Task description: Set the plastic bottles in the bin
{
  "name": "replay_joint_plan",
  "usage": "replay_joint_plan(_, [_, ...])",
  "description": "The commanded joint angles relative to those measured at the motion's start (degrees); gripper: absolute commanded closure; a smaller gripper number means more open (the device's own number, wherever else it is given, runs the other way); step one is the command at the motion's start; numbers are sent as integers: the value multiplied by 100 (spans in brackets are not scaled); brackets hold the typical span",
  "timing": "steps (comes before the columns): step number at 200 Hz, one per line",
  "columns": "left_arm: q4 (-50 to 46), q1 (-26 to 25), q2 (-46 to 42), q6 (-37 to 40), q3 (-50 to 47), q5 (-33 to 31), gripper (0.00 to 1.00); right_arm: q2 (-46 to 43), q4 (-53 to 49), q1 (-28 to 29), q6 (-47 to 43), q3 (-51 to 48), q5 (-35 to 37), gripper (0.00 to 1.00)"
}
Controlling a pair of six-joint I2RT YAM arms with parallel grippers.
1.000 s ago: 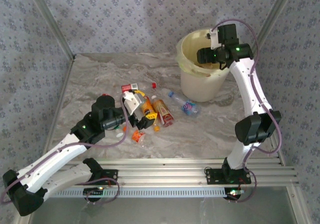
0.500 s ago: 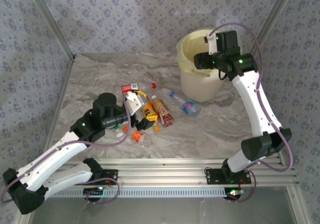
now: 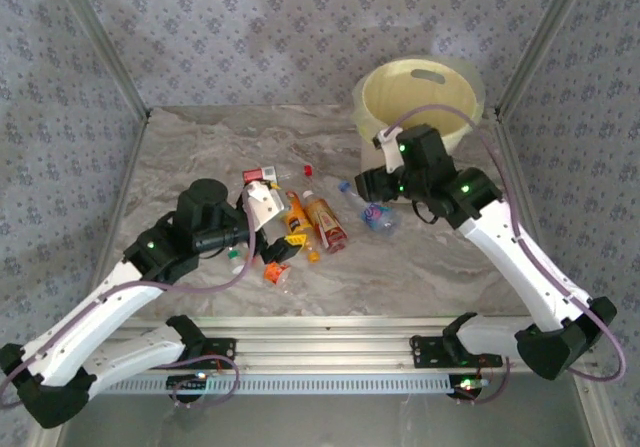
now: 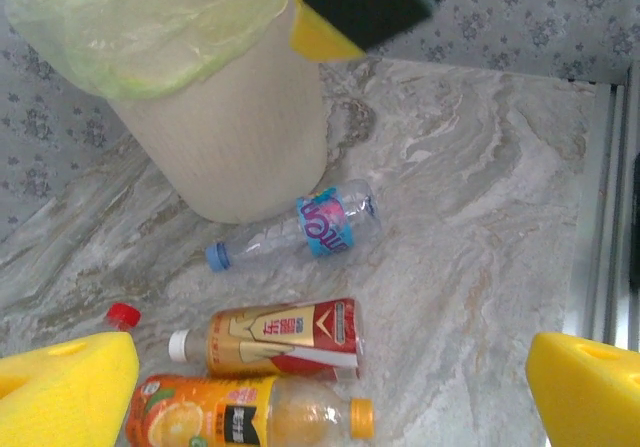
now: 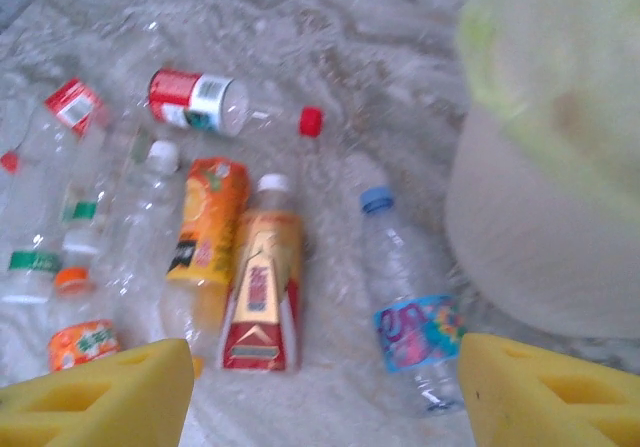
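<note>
left wrist: bin (image 4: 240, 137) top cut off | orange bottle (image 4: 215, 419) cropped at bottom edge

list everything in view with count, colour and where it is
bin: one, pale cream-yellow, far right of the table
blue-label bottle: one, clear with a blue cap, lying nearest the bin
red-and-gold-label bottle: one, white cap, lying left of the blue-label one
orange-label bottle: one, lying beside the red-and-gold one
red-label bottle: one, red cap, lying beyond those
other small bottles: several, clear with red, green or orange labels, heaped at the left; exact count unclear
table: one, grey marbled
left hand: one, yellow-tipped, open above the bottles
right hand: one, yellow-tipped, open above the bottles beside the bin
</note>
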Motion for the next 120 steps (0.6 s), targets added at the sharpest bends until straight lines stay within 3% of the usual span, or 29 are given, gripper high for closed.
replay_joint_plan(1, [-861, -26, -443, -188, 113, -171, 0, -194, 264, 345, 327, -528, -203, 29])
replay_joint_plan(52, [-1123, -25, -1443, -609, -435, -287, 0, 140, 1377, 1329, 904, -1642, -829, 29])
replay_joint_plan(120, [-585, -29, -2029, -824, -1211, -141, 0, 1479, 2239, 2406, 1542, -1724, -421, 25])
